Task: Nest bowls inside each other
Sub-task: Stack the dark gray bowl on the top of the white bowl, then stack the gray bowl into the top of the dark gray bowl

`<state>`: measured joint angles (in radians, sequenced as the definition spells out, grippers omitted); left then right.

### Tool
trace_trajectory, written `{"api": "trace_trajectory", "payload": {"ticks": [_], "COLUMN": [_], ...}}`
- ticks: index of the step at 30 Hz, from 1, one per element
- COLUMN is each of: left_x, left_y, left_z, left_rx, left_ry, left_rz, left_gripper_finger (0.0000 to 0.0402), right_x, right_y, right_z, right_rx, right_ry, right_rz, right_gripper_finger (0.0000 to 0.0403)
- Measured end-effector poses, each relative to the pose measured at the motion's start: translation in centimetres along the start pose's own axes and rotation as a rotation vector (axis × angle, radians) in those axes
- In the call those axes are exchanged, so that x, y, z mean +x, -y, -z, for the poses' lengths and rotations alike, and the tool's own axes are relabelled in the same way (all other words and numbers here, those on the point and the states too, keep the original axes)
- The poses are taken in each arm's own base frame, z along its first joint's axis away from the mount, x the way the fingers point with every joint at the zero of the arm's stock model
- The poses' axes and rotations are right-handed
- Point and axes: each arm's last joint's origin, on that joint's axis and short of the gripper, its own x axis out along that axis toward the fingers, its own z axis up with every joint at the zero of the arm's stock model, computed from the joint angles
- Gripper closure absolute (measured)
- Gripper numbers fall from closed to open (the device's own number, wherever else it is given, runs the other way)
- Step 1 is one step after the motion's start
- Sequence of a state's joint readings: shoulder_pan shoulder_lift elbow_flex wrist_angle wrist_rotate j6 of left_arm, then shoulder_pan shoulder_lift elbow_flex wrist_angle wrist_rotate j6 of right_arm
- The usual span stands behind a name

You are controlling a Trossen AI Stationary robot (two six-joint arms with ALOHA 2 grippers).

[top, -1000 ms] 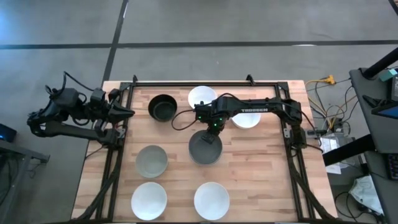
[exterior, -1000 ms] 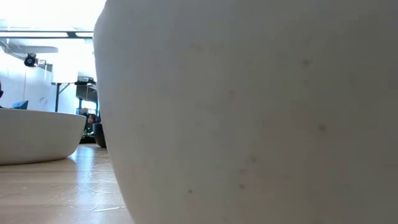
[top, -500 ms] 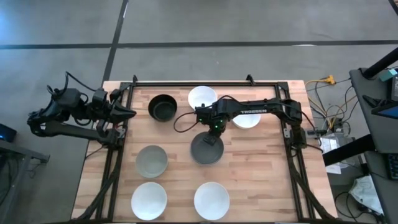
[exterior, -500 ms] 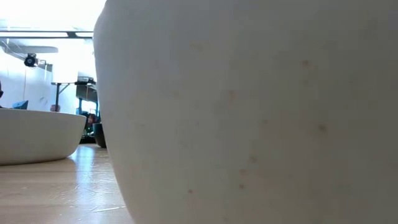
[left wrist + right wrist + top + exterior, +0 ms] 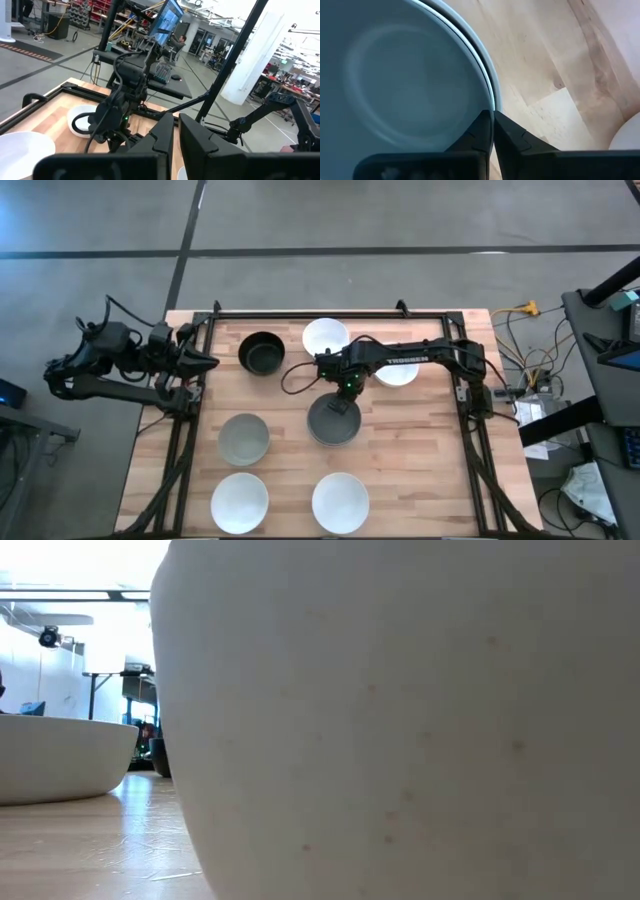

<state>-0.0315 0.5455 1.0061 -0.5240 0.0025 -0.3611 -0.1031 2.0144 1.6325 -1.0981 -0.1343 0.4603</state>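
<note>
1. Seven bowls showed on the bench (image 5: 400, 480); the right pincer (image 5: 340, 406) pinched the far rim of the grey bowl (image 5: 331, 423) mid-bench, lowering it into another bowl.
2. The left pincer (image 5: 207, 361) waited closed at the far-left edge.

Seven bowls (image 5: 244, 438) spread across table (image 5: 420, 470)

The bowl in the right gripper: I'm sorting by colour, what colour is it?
Dark grey bowl; the high view shows it best.
</note>
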Motion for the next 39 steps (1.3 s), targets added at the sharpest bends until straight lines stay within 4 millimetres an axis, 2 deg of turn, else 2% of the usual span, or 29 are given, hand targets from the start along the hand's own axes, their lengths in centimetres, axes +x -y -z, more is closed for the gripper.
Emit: {"api": "trace_trajectory", "payload": {"ticks": [10, 18, 25, 28, 35, 39], "left_x": [0.0, 0.0, 0.3, 0.6, 1.5, 2.3], "left_y": [0.0, 0.0, 0.0, 0.0, 0.0, 0.0], "left_z": [0.0, 0.0, 0.0, 0.1, 0.1, 0.0], "left_rx": [0.000, -0.002, -0.120, -0.187, -0.234, -0.261], "left_ry": [0.000, 0.000, -0.010, -0.020, -0.031, -0.032], "left_rz": [0.000, 0.001, 0.000, -0.005, -0.012, -0.014], "left_gripper_finger": [0.0388, 0.0388, 0.0388, 0.0388, 0.0388, 0.0388], "right_x": [-0.1, -2.5, -6.0, -8.1, -14.1, -16.2], "right_y": [-0.1, -0.7, -1.3, -1.4, -0.8, 0.2], "right_z": [-0.1, -0.6, -0.7, -0.2, 3.5, 5.9], "right_rx": [0.009, 0.003, -0.032, -0.074, -0.179, -0.265], "right_ry": [0.006, 0.050, 0.081, 0.106, 0.270, 0.429], "right_rz": [-0.014, -0.029, -0.043, -0.052, -0.013, 0.043], "right_gripper_finger": [0.0326, 0.0299, 0.0298, 0.0298, 0.0306, 0.0316]}}
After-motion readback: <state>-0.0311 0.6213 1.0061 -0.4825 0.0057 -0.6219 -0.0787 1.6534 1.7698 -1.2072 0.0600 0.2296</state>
